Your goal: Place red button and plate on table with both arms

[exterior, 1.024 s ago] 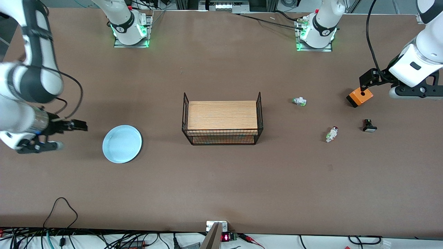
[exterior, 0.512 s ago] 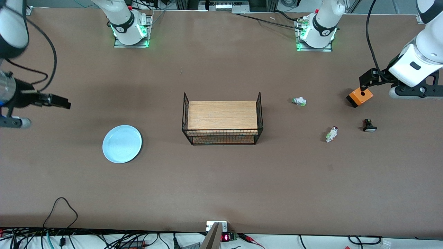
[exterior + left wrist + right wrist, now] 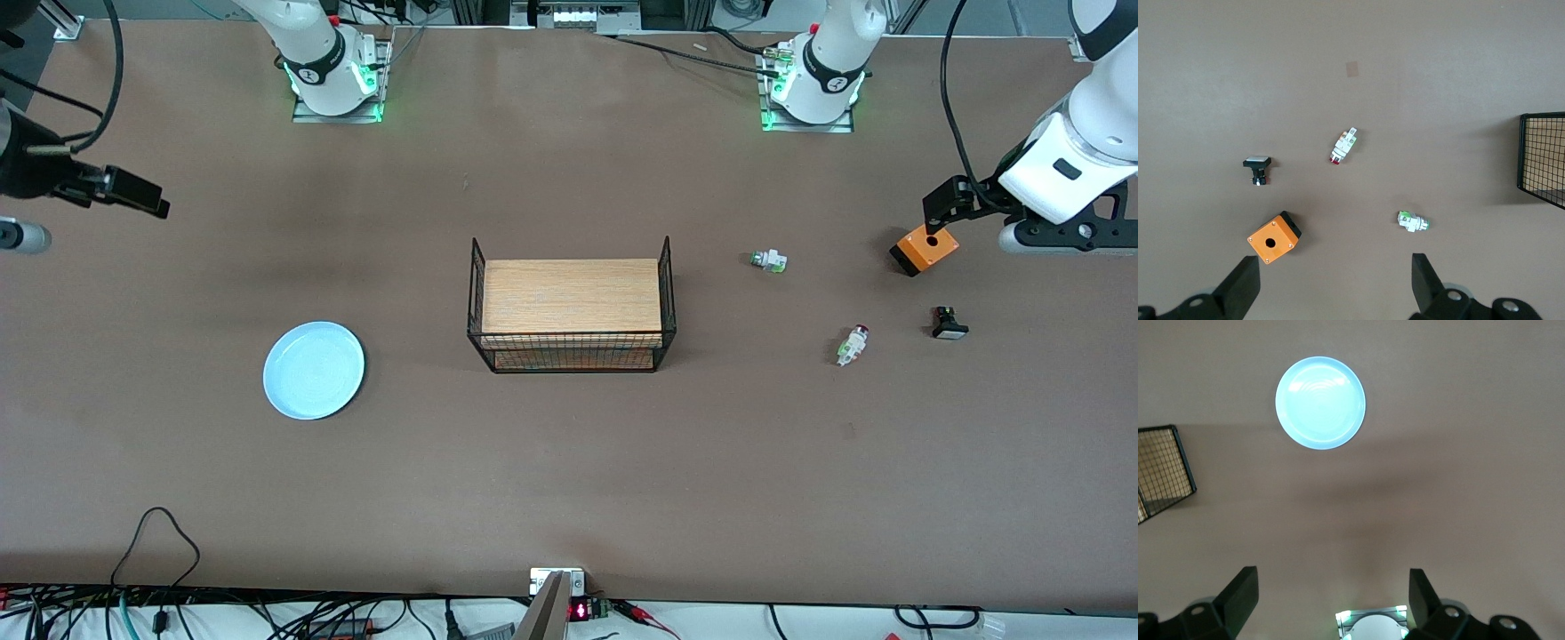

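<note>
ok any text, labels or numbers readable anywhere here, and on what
None can be read.
Red lit digits on a small display at the table edge nearest the camera: too small to read.
Round badges on the two arm bases: blurred.
The plate, red button, orange box and rack show no print.

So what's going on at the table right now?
Neither arm holds anything. The plate lies on the table toward the right arm's end, the red button toward the left arm's end. The right gripper is open above bare table; the left gripper, open, is above an orange box.
</note>
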`<state>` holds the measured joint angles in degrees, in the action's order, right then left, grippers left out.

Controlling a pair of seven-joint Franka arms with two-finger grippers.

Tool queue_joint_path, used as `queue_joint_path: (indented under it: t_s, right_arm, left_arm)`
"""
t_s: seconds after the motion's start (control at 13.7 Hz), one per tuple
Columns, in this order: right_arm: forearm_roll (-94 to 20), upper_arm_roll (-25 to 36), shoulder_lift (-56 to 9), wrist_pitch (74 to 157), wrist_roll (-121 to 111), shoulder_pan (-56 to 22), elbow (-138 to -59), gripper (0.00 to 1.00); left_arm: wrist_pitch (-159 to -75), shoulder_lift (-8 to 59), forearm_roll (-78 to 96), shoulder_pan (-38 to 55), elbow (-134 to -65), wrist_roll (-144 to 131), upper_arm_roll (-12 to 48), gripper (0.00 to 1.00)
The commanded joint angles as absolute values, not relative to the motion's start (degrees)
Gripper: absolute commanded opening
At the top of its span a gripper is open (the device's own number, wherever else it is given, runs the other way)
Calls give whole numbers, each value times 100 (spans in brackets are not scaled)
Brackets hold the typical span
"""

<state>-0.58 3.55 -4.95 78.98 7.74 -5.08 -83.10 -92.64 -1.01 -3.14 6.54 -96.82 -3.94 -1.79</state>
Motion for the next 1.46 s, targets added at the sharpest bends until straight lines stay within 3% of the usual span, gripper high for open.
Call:
queue_joint_path:
  t_s: [0.0,0.51,0.73,1.39]
  right_arm:
    - [-35,431,-308,8138,135,-554,-8701,100]
    - [9,431,-334,8226,-9,-519,-8649,100]
    - [9,431,-369,8867,-9,-439,-8604,100]
    - [35,431,-413,8183,-70,-422,-8534,100]
  left_arm:
    - [-9132,-79,-246,659,-9554,-272,-185,100]
    - [-9132,-79,-246,677,-9554,-272,-176,100]
    - [-9132,-79,-246,677,-9554,-272,-176,100]
    - [-9132,-79,-246,677,-9554,-264,-176,100]
